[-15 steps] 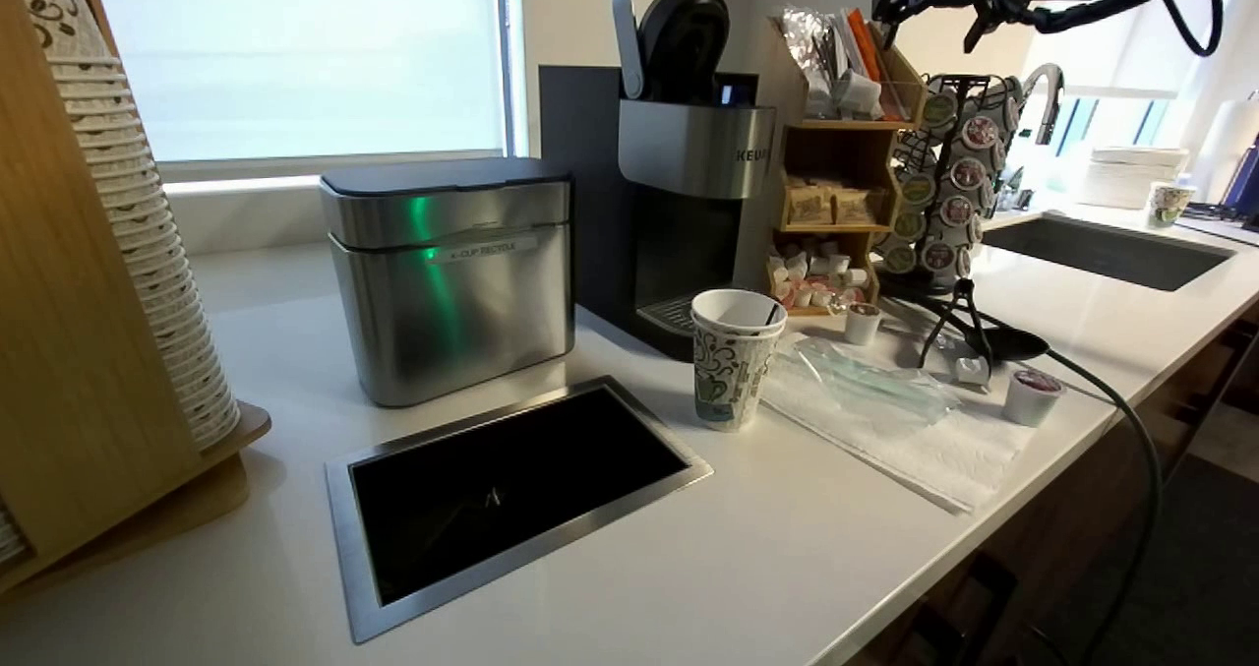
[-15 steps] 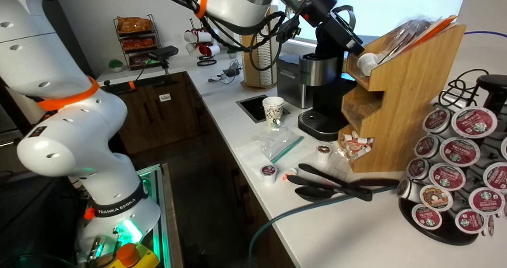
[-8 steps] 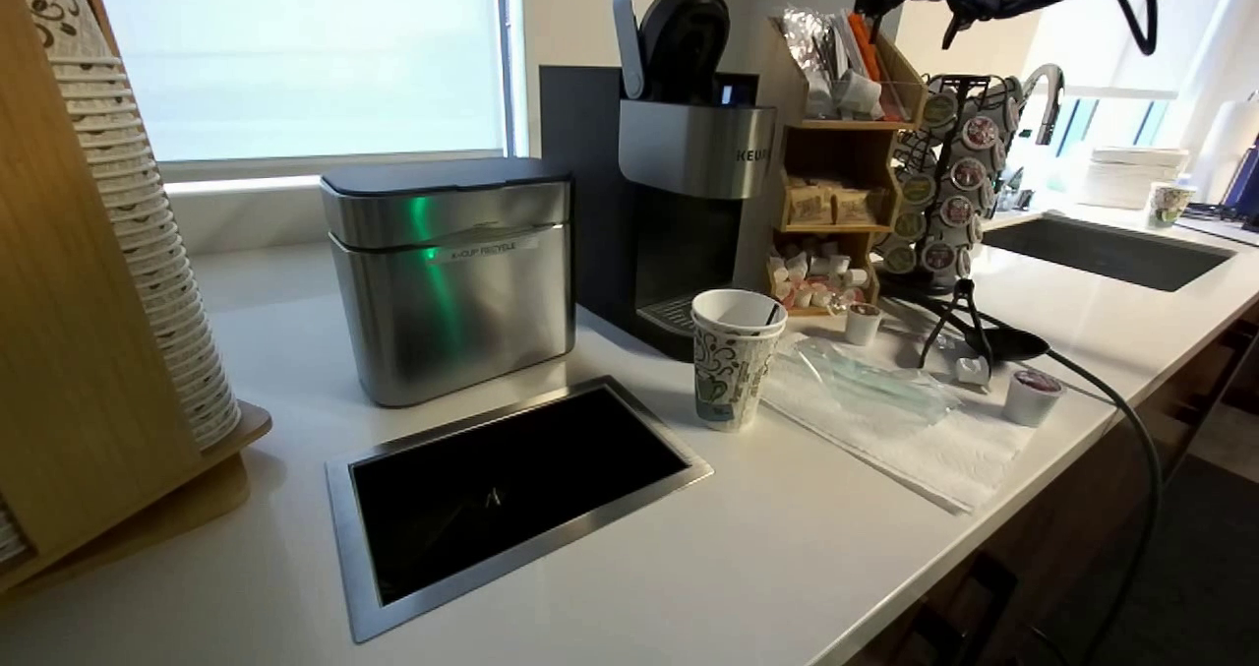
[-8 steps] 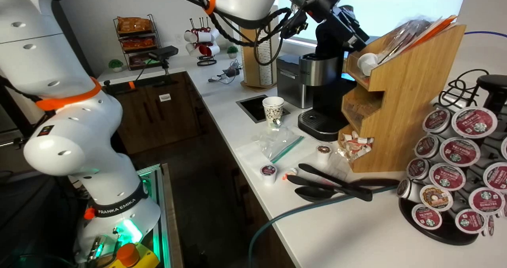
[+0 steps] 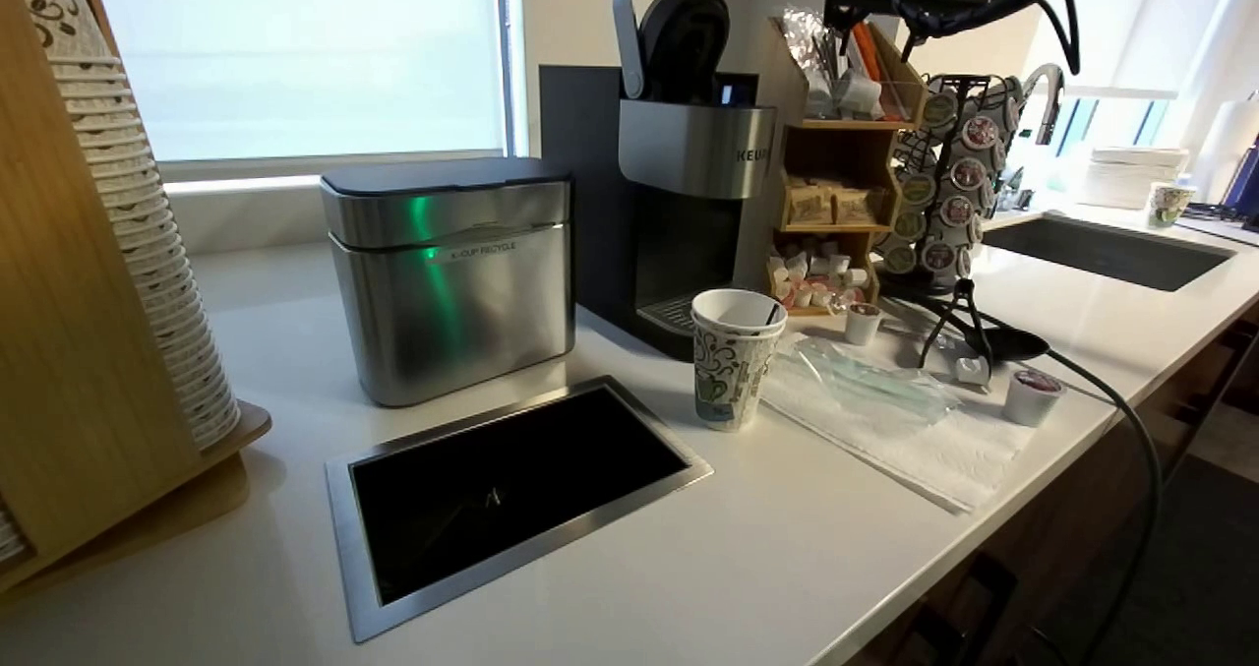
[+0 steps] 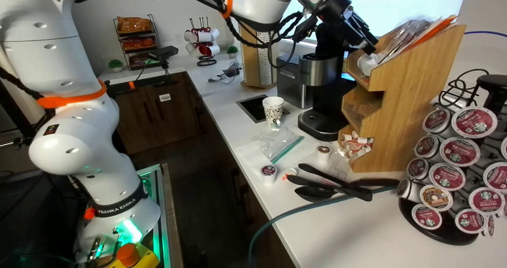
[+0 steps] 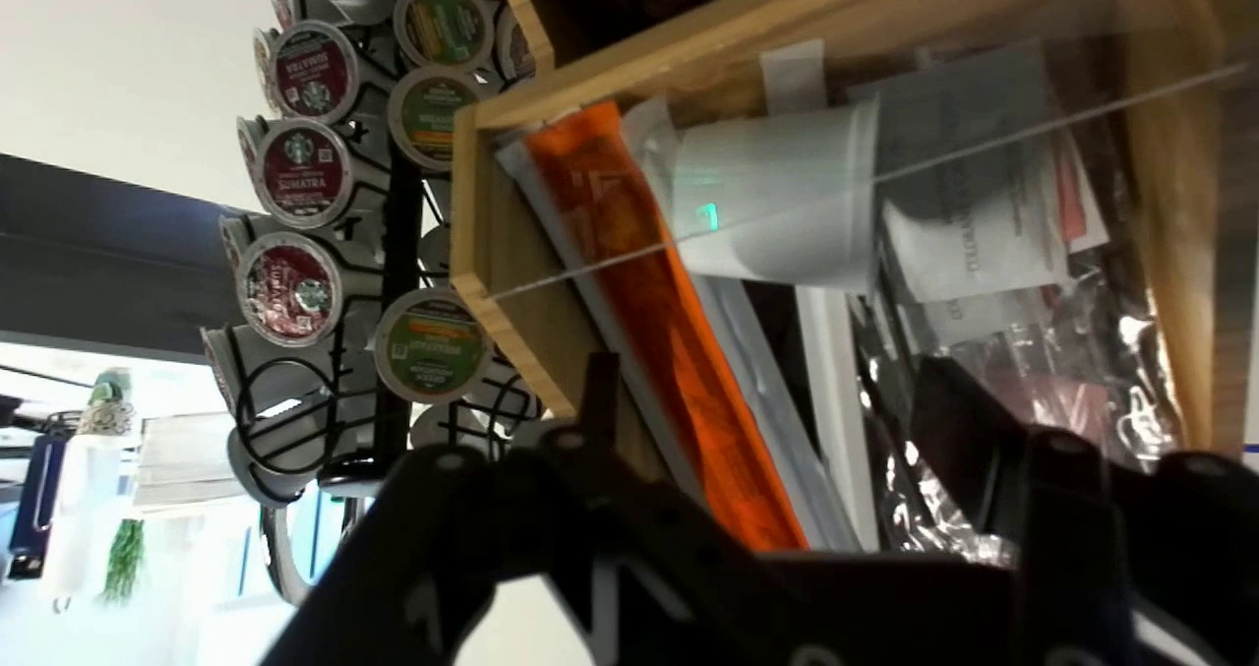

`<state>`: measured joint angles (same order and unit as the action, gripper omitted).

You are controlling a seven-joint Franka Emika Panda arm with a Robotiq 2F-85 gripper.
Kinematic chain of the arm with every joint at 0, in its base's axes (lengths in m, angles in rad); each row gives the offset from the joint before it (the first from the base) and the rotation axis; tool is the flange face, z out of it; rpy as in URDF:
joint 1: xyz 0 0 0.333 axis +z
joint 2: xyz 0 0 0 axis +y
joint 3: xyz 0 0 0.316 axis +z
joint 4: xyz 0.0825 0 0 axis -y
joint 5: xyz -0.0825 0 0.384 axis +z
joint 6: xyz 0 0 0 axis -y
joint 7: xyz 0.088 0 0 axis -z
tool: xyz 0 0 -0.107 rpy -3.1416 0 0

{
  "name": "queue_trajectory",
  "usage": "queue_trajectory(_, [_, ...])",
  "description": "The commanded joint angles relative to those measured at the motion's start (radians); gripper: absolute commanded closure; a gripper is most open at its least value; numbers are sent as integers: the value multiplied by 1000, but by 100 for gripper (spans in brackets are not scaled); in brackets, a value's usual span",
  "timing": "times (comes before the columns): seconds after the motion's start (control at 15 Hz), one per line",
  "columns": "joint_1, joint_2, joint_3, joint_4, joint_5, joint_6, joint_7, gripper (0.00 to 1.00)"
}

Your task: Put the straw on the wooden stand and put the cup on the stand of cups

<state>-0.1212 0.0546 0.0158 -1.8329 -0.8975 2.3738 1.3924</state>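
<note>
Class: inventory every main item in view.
Paper cups: two, white, nested on counter
Coffee machine: one, black-silver, near cups
K-Cup recycle bin: one, silver, beside coffee machine
Framed opening: one, dark, counter
Wooden organizer: one, tan, beside coffee machine
Pod carousel: one, black, beside organizer
Loose pods: two, white, counter
Paper towel: one, white, counter
Zip bag: one, clear, atop towel
Utensils: several, black, counter
Cup dispenser: one, tan, counter
Arm: one, white, above counter
Gripper: one, black, near organizer
</note>
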Motion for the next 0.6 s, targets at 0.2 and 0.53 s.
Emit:
queue_trajectory(0.2, [67,-6,-26,9,-15,-45,39,37])
queue_trajectory(0.53, [80,10,-30,15,-11,-61,42,61])
